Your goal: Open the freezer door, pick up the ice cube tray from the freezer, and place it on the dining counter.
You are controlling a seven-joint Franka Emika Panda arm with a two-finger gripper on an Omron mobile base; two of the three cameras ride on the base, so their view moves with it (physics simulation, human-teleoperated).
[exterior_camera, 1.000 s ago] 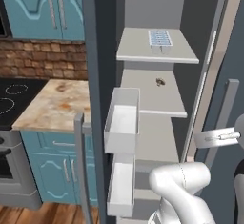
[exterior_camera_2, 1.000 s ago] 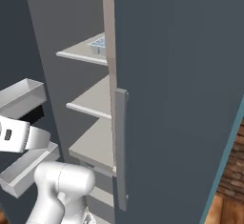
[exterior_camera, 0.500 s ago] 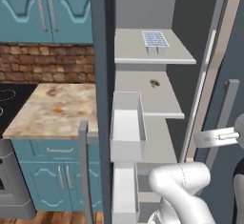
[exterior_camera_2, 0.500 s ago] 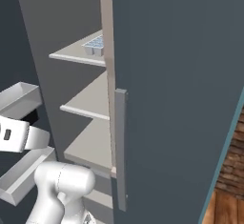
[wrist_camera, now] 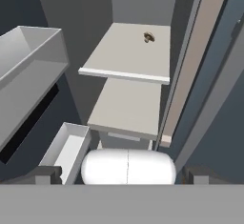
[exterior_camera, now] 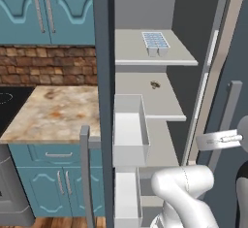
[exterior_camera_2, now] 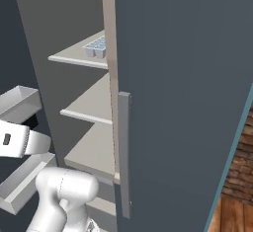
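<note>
Teal cabinets (exterior_camera: 48,8) and a band of brick wall (exterior_camera: 46,66) back the kitchen to the left of the freezer (exterior_camera: 164,8), with a marbled desk (exterior_camera: 53,113) below them and the edge of a black cooktop (exterior_camera: 7,103) at its left end. The freezer door (exterior_camera: 102,76) stands swung wide open, seen edge-on in the left base view, its grey bar handle (exterior_camera: 85,173) facing the desk and its white bins (exterior_camera: 130,130) facing the shelves. The other door (exterior_camera_2: 188,93) is closed and carries its own vertical handle (exterior_camera_2: 123,152).

Inside, the ice cube tray (exterior_camera: 155,42) lies flat on the top shelf (exterior_camera: 140,57), toward the right front part of it, its pale blue grid upward; from the right base view the ice cube tray (exterior_camera_2: 96,47) sits at that shelf's front edge beside the door frame. On the middle shelf (wrist_camera: 133,51) a small brown object (wrist_camera: 148,37) rests near the back; what it is cannot be told. A lower shelf (wrist_camera: 128,106) lies beneath.

The end effector (wrist_camera: 124,178) is low, in front of the lower shelves and well below the tray. Its fingertips (wrist_camera: 45,173) stand wide apart with nothing between them.
</note>
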